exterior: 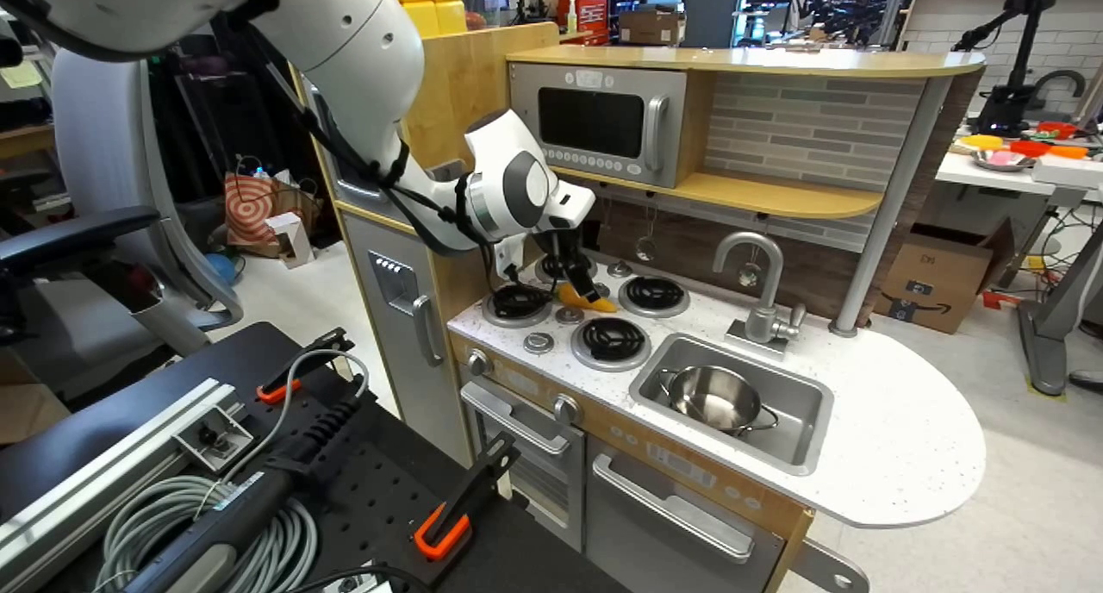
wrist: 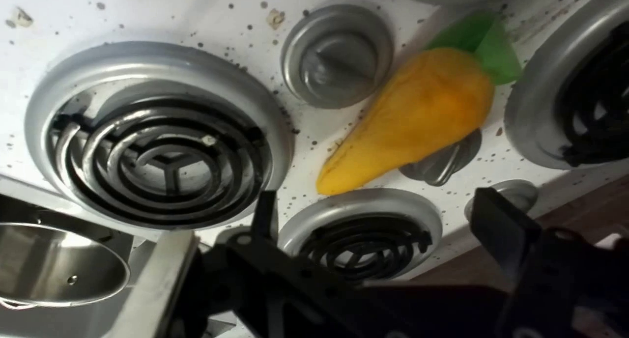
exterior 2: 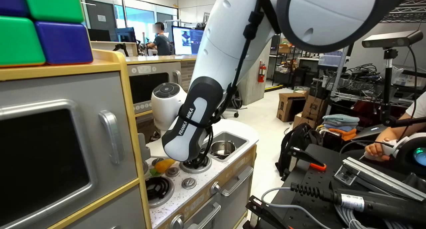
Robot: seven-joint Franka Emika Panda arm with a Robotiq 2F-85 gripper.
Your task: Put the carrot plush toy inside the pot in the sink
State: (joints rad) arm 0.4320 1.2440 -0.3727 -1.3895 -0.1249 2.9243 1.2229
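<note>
The carrot plush toy [wrist: 417, 107] is found lying among the stove burners [wrist: 170, 162] on the speckled white counter [wrist: 216, 18], outside the pot [exterior: 715, 399]. In the wrist view its green leafy end is directed to the upper right and its tapered tip to the lower left, the tip being placed between two of the burners. One grey knob [wrist: 339, 58] is noted just beside the toy; a second knob [wrist: 443, 163] is partly covered by it in that view, and whether the two are in contact cannot be told. The gripper [wrist: 376, 199] is positioned over the burners with its two dark fingers [wrist: 503, 225] spread wide apart; nothing is grasped, and the toy is seen beyond the fingertips rather than between them. In an exterior view the toy [exterior: 567, 296] is partly masked by the gripper, and its leafy end cannot be made out there. The pot, silvery and fitted with two handles, is stood open side up within the sink [exterior: 795, 429], well apart from the toy. A grey curved faucet [exterior: 769, 283] is mounted beside the sink. Above the level of the burners, a grey microwave [exterior: 590, 121] is fitted beneath a wooden top [exterior: 741, 57]. The gripper is carried by a white arm [exterior: 370, 76].
</note>
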